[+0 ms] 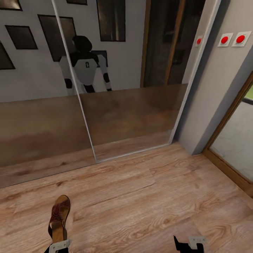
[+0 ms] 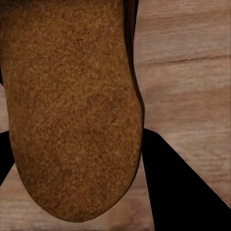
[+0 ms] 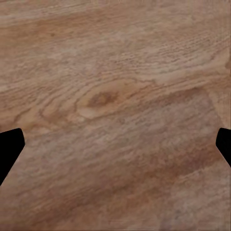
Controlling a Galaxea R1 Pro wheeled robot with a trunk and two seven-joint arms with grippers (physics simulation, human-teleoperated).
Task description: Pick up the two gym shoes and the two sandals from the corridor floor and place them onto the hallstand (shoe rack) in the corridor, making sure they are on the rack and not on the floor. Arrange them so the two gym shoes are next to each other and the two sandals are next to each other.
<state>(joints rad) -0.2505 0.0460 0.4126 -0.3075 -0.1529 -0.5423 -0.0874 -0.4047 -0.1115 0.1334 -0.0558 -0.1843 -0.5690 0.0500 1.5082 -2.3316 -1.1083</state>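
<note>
One sandal (image 1: 59,218) sits pinched in our left end effector (image 1: 58,246); its wrist view adds the tan insole. Right end effector (image 3: 115,144) spread over floor (image 3: 115,72).

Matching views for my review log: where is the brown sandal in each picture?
Head view: sandal at lower left, its heel at the left hand.
Left wrist view: sandal close up, held above the floor.
Right wrist view: not in it.
Shared landmark: the wood-grain floor.
</note>
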